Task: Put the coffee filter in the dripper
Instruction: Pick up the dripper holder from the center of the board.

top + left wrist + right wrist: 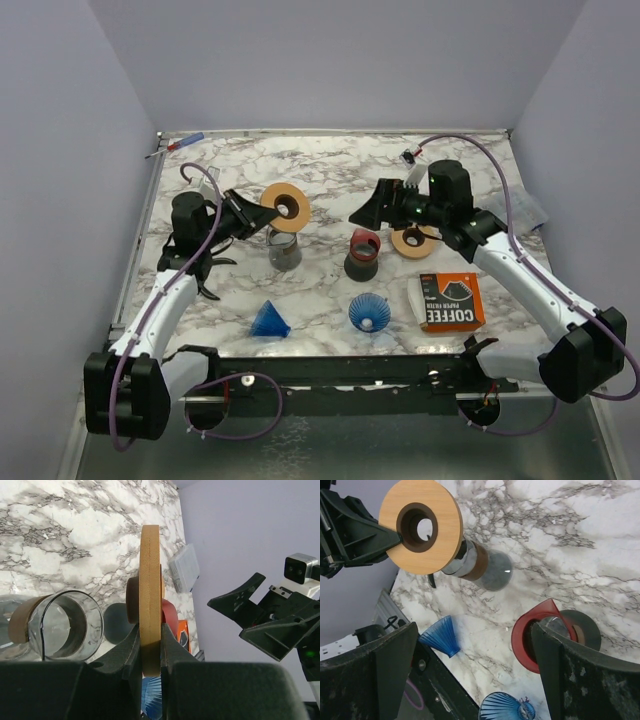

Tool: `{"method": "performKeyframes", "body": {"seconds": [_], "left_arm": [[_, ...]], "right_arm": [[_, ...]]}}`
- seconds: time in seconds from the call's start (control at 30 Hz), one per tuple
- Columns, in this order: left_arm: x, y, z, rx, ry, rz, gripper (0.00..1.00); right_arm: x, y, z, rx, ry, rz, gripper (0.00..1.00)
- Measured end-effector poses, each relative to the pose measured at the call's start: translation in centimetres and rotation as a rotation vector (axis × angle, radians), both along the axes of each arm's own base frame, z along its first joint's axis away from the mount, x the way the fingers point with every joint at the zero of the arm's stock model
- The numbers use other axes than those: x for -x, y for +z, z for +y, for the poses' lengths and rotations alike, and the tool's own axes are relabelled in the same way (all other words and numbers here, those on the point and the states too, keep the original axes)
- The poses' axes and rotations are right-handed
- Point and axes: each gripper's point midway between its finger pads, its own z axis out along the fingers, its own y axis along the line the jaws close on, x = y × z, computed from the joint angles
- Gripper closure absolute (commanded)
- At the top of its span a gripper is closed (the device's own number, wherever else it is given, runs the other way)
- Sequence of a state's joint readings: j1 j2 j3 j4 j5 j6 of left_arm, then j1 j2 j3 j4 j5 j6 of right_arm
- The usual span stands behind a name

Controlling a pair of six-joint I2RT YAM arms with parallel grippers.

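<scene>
Top view, clock directions taken from the table centre. The marble table carries all the items. The left arm reaches in from 8 o'clock and the right arm from 4 o'clock.

The orange filter box, printed COFFEE, lies flat at 4 o'clock near the front edge. It is open, and no gripper is touching it.

A glass carafe stands upright at 9 o'clock. A dark vessel stands at the centre with the red dripper seated on it.

The left gripper is clamped on the rim of a wooden disc. The disc has a round hole and is held on edge above the carafe, at its 12 o'clock.

The right gripper hovers at 12 o'clock of the red dripper, its fingers spread wide with nothing between them. One finger overlaps the red rim in the wrist view, but whether they touch cannot be told.

A second wooden disc lies at 3 o'clock, partly under the right arm. A blue ribbed dripper sits mouth-up at 6 o'clock. A blue cone lies at 7 o'clock. A pen rests at the 11 o'clock corner.
</scene>
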State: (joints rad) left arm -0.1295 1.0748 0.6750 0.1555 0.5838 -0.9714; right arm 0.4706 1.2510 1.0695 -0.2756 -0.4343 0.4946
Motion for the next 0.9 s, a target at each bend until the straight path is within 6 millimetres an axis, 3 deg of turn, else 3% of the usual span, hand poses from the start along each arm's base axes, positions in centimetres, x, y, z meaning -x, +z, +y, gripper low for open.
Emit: {"method": "performKeyframes", "body": {"seconds": [0.2,0.4,0.7,0.9], "left_arm": [[1.1,0.5,1.4,0.024,-0.018,-0.004,1.00],[2.6,0.2,1.0,0.077,-0.088,0.007,1.00],[4.8,2.6,0.2,0.090,-0.182,-0.104,1.00],[5.7,3.0,0.0,0.103,-0.211,-0.128,1.00]], "right_arm": [[1.0,0.2,1.4,-0.075,0.084,0.018,0.01],[1.8,0.6,3.1,-0.169,0.184,0.046,0.03],[1.8,0.9,6.2,-0.352,0.345,0.118,0.29],[1.8,-0.8,8.3,-0.419,0.411,0.211,0.34]]}}
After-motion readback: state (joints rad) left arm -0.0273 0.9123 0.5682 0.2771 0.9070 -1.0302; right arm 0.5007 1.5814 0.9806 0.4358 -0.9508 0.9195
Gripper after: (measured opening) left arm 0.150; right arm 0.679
